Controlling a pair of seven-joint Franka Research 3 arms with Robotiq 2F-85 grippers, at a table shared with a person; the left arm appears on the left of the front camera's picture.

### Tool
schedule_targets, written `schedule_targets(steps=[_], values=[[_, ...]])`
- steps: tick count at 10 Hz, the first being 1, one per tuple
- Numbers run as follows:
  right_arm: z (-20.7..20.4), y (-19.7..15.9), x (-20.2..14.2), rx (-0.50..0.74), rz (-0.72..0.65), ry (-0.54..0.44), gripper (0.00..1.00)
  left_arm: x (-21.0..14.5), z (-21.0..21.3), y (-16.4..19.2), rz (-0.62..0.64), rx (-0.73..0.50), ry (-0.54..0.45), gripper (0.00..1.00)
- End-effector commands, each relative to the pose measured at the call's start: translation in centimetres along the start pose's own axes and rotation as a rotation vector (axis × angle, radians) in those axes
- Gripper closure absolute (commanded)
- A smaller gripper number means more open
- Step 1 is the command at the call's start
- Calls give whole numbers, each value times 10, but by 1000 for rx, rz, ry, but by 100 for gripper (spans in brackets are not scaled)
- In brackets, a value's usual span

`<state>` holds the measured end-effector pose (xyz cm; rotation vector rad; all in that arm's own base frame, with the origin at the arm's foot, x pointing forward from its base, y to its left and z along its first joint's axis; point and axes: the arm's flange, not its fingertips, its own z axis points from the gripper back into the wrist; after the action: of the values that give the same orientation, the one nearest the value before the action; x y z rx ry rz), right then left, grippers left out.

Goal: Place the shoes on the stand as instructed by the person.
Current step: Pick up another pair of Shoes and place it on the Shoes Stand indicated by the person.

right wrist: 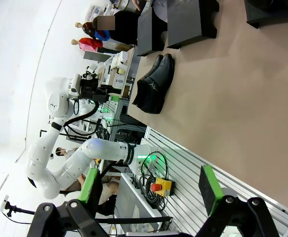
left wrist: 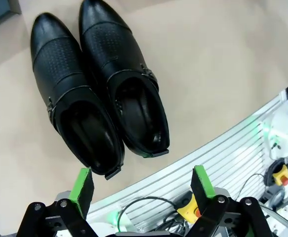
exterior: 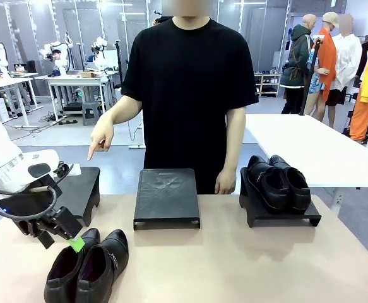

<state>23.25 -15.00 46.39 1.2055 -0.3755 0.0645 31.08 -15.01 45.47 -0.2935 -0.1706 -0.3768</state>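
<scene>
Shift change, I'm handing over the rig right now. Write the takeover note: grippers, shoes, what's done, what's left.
Left gripper: open, holding nothing, poised at the heels of the pair on the table.
Right gripper: open, holding nothing, above the table's near edge.
The other pair sits on the right stand. The middle stand carries no shoes.
The person's hand points downward, apparently at the left stand.
Done: one pair is on a stand.
Left: grip the table pair and set it where the person points, probably the left stand.
</scene>
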Motion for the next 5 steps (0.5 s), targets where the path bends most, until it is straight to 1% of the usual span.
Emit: schedule_targets(steps=[1,2,3,5], values=[[1,3,1,8,-9,-6,0,7,-22,1,87,38,-1,0],[1,3,1,8,-9,-6,0,11,-31,-2,129,52,2,0],[1,3,1,8,-9,-6,0,14,-40,-2,159,91,6,0],[1,3,1,8,-9,-6,0,17,-54,-2,218,90,32,0]])
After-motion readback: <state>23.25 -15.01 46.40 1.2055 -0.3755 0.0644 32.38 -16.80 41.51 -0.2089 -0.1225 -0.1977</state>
